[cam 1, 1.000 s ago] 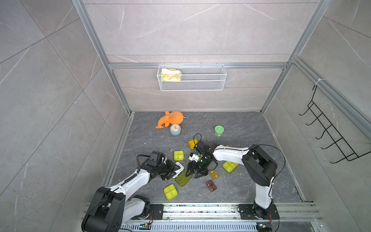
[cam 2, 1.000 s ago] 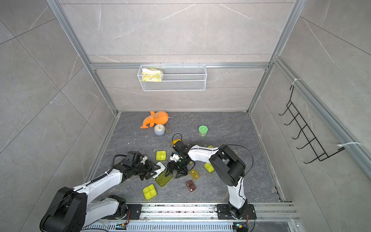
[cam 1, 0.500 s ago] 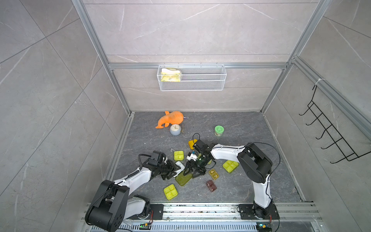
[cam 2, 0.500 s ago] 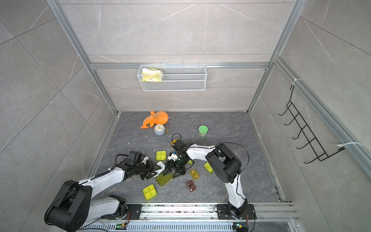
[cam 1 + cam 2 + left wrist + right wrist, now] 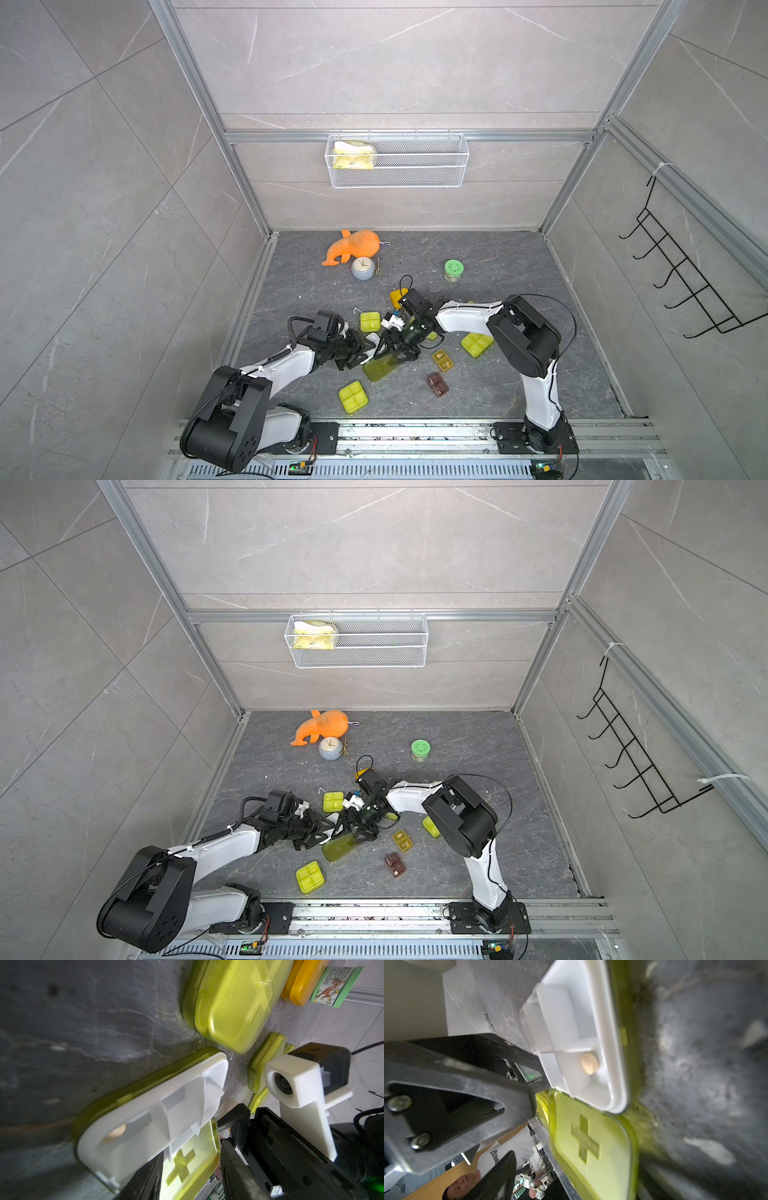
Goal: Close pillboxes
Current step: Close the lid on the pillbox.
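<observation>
Now: pillbox (image 5: 145, 1126) open, white tray (image 5: 571, 1012), yellow-green lid (image 5: 593, 1153) flat; left gripper (image 5: 193, 1153), right gripper (image 5: 521, 1126) spread, seemingly empty.

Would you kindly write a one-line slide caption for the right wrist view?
White plastic pillbox tray holding one round beige pill, its translucent yellow-green cross-embossed lid lying open.
</observation>
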